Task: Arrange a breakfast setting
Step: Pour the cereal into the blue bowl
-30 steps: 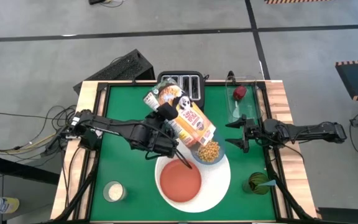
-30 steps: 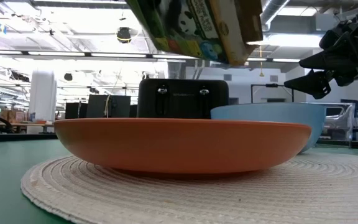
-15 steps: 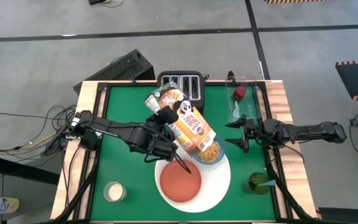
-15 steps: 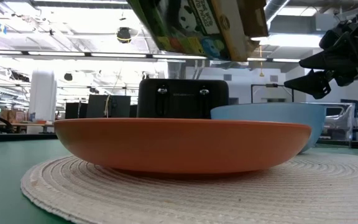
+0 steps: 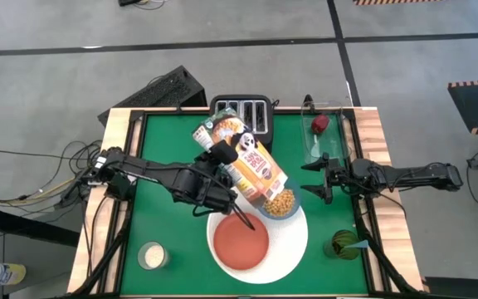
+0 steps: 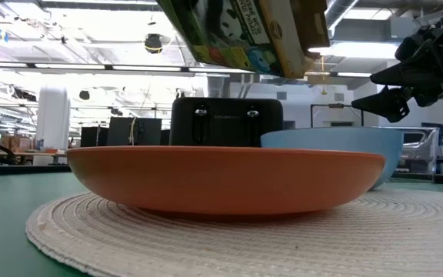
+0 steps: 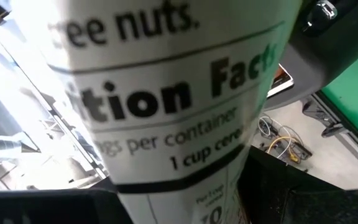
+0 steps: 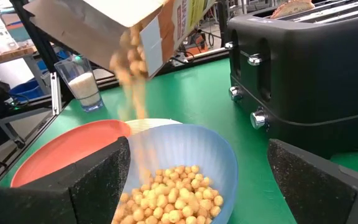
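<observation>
High view: left pincer [image 5: 222, 178] apparently pinching tilted cereal box [image 5: 243, 160] above small blue bowl [image 5: 279, 204]; right pincer [image 5: 318, 178] spread.

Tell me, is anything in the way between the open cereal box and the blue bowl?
Nothing visible is. The left gripper holds the cereal box tipped above the blue bowl, and yellow cereal pours straight in. The right gripper waits open beside the bowl.

Bright, even overhead light with soft shadows; ceiling lamps glare toward twelve o'clock in the low view, falling cereal [image 8: 135, 74] streaks with motion blur, and the box [image 7: 160, 106] fills its close-up defocused.
</observation>
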Motion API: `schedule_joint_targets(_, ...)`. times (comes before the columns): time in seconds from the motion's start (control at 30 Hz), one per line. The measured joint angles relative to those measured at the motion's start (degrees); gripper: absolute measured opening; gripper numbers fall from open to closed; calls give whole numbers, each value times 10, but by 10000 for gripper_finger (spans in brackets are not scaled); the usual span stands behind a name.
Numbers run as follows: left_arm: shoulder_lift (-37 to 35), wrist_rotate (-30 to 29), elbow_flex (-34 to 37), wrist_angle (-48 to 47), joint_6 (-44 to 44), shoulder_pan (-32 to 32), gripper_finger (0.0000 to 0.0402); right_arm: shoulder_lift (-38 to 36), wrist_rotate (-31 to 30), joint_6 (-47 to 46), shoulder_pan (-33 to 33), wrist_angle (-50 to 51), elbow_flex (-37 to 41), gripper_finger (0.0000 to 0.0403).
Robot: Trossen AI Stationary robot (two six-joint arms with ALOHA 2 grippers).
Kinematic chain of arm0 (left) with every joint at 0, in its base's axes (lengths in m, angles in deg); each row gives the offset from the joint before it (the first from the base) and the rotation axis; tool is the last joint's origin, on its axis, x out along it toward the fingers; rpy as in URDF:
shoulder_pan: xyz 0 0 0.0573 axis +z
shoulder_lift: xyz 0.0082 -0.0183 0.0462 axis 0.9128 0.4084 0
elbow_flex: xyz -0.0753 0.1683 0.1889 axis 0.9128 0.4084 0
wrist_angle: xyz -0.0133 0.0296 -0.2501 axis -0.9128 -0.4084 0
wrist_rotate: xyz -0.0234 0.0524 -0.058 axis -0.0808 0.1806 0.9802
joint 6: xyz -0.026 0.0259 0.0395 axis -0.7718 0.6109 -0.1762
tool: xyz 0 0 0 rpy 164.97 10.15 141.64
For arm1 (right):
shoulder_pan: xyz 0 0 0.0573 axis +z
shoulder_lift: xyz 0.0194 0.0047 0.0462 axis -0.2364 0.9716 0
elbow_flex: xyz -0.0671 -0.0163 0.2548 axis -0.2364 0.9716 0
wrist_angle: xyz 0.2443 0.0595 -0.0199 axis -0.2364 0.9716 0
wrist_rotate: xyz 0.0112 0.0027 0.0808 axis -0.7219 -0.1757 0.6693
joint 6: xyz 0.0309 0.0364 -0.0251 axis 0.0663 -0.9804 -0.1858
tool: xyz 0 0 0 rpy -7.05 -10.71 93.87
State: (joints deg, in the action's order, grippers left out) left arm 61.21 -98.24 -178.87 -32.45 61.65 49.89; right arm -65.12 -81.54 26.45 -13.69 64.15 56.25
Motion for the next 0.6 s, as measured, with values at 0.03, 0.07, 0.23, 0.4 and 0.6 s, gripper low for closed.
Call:
schedule_joint_targets(0.03,0,0,0,0,0,0,162,0,0,0,0,0,0,396)
schedule_joint_targets(0.07,0,1,0,0,0,0,162,0,0,0,0,0,0,396)
schedule_joint_targets(0.23,0,37,0,0,-8,0,162,0,0,0,0,0,0,396)
schedule_joint_targets(0.4,0,50,0,0,-38,0,162,0,0,0,0,0,0,396)
schedule_joint_targets(0.6,-2,85,0,-2,-76,0,162,0,0,0,0,0,0,396)
